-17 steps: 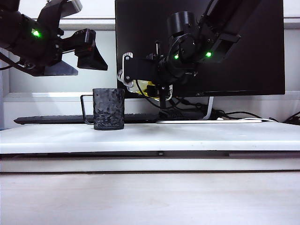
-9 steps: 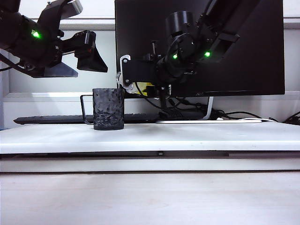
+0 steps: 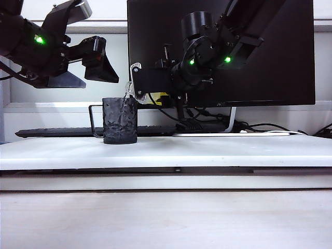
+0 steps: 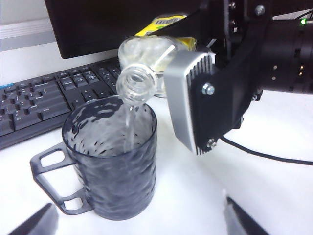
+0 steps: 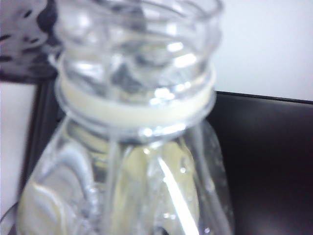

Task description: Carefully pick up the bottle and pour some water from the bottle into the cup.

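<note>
The black dimpled cup (image 3: 120, 121) stands on the white table with its angular plastic handle to the left. My right gripper (image 3: 149, 82) is shut on the clear bottle (image 3: 158, 95) with the yellow label and holds it tipped nearly level. The bottle's open mouth (image 4: 136, 83) is over the cup (image 4: 115, 161), and a thin stream of water (image 4: 128, 120) runs into it. One silver finger (image 4: 191, 100) clamps the bottle's body. The bottle (image 5: 137, 127) fills the right wrist view, hiding the jaws there. My left gripper (image 3: 99, 58) hangs open above and left of the cup, empty, its tips (image 4: 139, 226) wide apart.
A black keyboard (image 3: 62, 132) lies behind the cup, and a large dark monitor (image 3: 270, 52) stands at the back. Cables (image 3: 259, 126) trail around the monitor's stand. The table's front edge (image 3: 166, 167) runs across the exterior view.
My right wrist has rolled and tipped the bottle further, bringing its mouth down over the cup's rim. Water now falls into the cup. The left arm has stayed put.
</note>
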Controlling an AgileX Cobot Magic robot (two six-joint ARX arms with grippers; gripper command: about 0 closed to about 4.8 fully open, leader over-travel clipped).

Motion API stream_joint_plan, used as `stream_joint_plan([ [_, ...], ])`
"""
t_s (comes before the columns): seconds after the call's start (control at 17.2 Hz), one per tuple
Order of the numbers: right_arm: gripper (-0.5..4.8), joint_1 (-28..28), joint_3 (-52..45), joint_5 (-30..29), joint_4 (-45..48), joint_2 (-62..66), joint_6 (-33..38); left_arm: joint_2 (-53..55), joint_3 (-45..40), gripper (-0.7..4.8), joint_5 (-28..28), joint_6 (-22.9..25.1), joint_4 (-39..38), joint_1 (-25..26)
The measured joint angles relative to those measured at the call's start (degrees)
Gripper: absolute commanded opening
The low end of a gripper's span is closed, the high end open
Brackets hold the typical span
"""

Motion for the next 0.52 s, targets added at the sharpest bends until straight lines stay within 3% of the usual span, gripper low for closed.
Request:
stream_joint_plan([
  [0.52, 1.75, 0.0, 0.3, 0.0, 1.5, 0.0, -1.3, 0.0, 0.0, 4.79, 0.0, 0.0, -1.2, 0.0],
])
